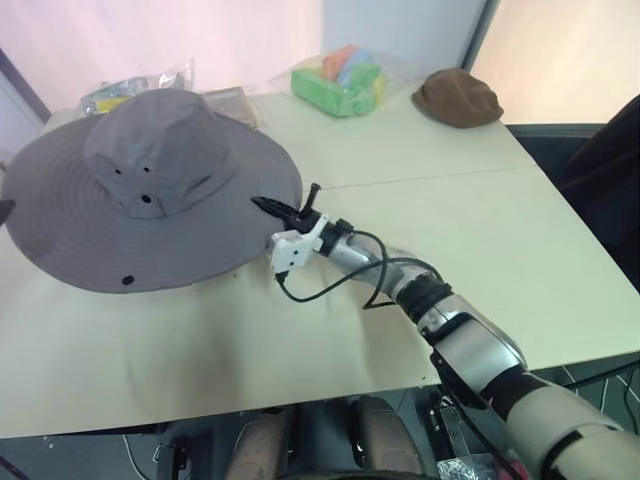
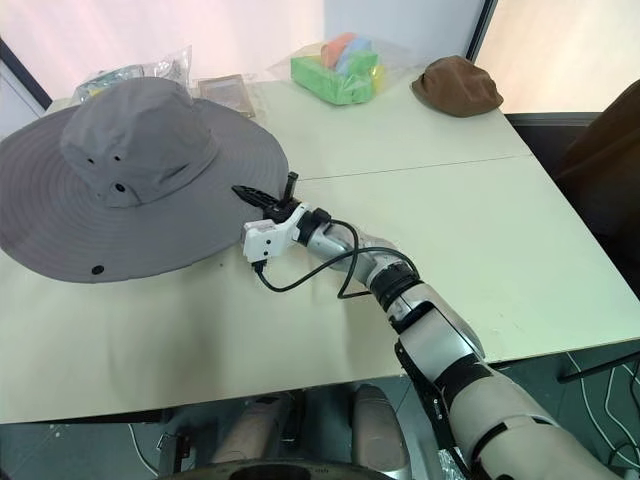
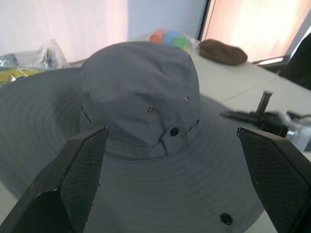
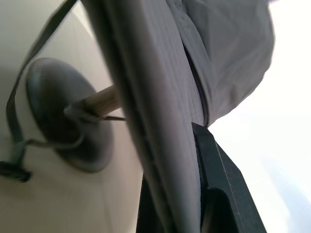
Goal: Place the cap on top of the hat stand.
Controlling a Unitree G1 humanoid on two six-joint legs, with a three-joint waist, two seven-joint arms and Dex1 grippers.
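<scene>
Pale table (image 1: 470, 260) bears brown cap (image 1: 458, 98), perhaps bagged toys (image 1: 340, 80).

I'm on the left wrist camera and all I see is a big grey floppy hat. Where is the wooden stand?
Observer: Under the hat. The right wrist view looks beneath the brim of the large grey fabric sun hat and shows the round base and slim post of the dark wooden hat stand.
Operator: Is the other arm holding the hat?
Observer: Yes. The right end effector is shut on the edge of the brim, with one black finger on each side of the fabric.
</scene>
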